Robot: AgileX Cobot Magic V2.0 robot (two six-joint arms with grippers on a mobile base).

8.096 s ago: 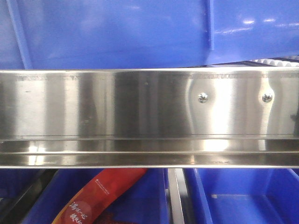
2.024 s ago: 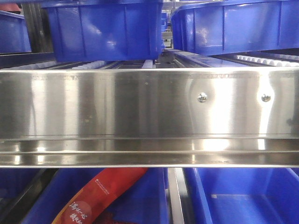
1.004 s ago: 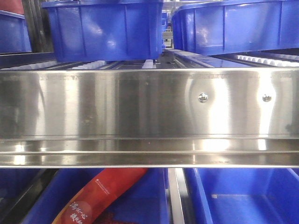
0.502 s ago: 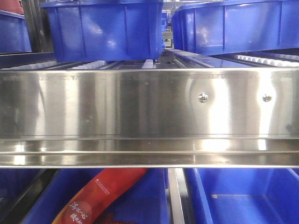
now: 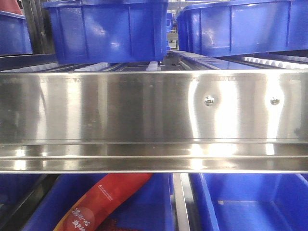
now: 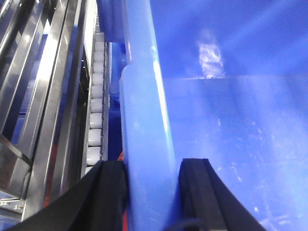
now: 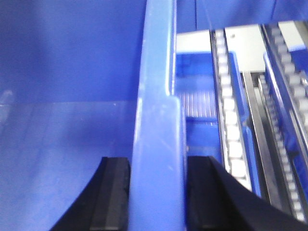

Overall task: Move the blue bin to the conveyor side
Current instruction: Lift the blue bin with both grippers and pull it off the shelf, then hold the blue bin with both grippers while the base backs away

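The blue bin [image 6: 144, 110] fills the left wrist view, its thick rolled rim running up the middle and its smooth inside to the right. My left gripper [image 6: 151, 166] is shut on that rim, one black finger on each side. In the right wrist view the blue bin [image 7: 156, 110] shows its opposite rim, with the inside to the left. My right gripper [image 7: 158, 163] is shut on it the same way. The conveyor shows beside the bin in both wrist views. The front view shows neither gripper.
A shiny stainless-steel rail [image 5: 144, 110] with two screws spans the front view. Behind it two other blue bins [image 5: 106, 29] [image 5: 240, 24] stand on white roller tracks. Below the rail a red packet [image 5: 106, 199] lies in a lower bin. Roller strips [image 6: 96, 120] [image 7: 228, 125] flank the held bin.
The blue wall that filled the top of the front view eight seconds ago is gone from it. Over the last two seconds that view has stayed the same.
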